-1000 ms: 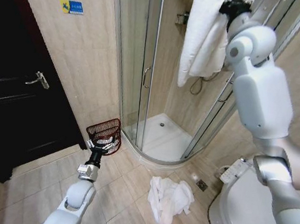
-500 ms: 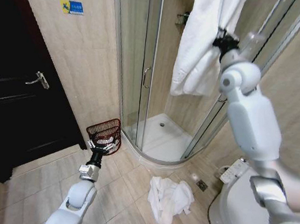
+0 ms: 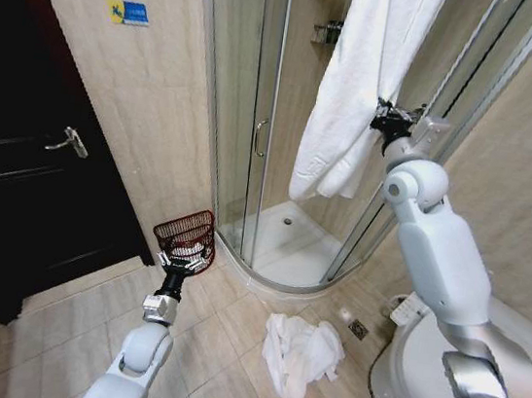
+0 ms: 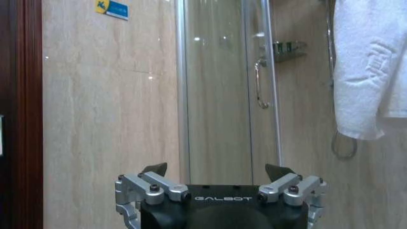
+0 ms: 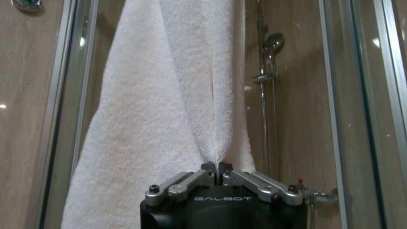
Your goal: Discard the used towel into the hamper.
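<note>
A long white towel (image 3: 360, 84) hangs in front of the shower stall. My right gripper (image 3: 382, 119) is shut on a fold of it at mid-height. In the right wrist view the fingertips of this gripper (image 5: 217, 167) pinch the towel (image 5: 165, 95) tightly together. The hamper (image 3: 186, 235), a dark red-brown wire basket, stands on the floor against the wall beside the shower. My left gripper (image 3: 179, 262) hovers low just in front of the hamper, open and holding nothing. In the left wrist view that gripper (image 4: 218, 169) faces the wall, and the towel (image 4: 369, 62) shows off to one side.
A crumpled white towel (image 3: 300, 353) lies on the floor tiles in front of the shower tray. A white toilet (image 3: 438, 379) stands at the right. The dark door (image 3: 16, 156) is on the left. The glass shower door (image 3: 241, 88) rises to the right of the hamper.
My right arm has come down from the top of the view, still gripping the towel, which now hangs lower and longer. The left arm has barely moved.
</note>
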{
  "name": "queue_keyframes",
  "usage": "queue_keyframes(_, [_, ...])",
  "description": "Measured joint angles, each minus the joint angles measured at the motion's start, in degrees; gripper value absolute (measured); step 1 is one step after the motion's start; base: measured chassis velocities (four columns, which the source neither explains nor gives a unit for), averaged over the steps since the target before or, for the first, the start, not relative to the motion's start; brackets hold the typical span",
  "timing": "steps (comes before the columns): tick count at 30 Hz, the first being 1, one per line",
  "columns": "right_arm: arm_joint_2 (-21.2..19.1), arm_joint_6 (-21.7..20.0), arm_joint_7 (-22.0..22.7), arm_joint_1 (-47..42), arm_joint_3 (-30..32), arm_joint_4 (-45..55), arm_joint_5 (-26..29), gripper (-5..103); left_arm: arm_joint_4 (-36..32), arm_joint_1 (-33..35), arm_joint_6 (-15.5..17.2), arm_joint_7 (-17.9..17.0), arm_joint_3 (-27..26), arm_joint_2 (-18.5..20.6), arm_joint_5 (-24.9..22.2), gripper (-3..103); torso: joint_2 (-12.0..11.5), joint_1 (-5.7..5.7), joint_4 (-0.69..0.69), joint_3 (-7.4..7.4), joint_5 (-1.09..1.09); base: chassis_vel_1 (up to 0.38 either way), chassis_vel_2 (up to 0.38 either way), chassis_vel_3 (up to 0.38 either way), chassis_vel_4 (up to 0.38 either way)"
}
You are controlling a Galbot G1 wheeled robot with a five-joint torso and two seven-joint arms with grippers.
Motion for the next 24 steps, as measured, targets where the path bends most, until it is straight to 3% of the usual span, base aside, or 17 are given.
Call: queue_keyframes(24, [-1.7,1.4,-5.3,-22.3,11.4,8.4,-3.9,2,0.5,0.0,-0.4,0.2,0.7,0.0,1.0,100,0.0,0.0,0.0,0.0,-0.01,0.0,0.0,0.0,0.0])
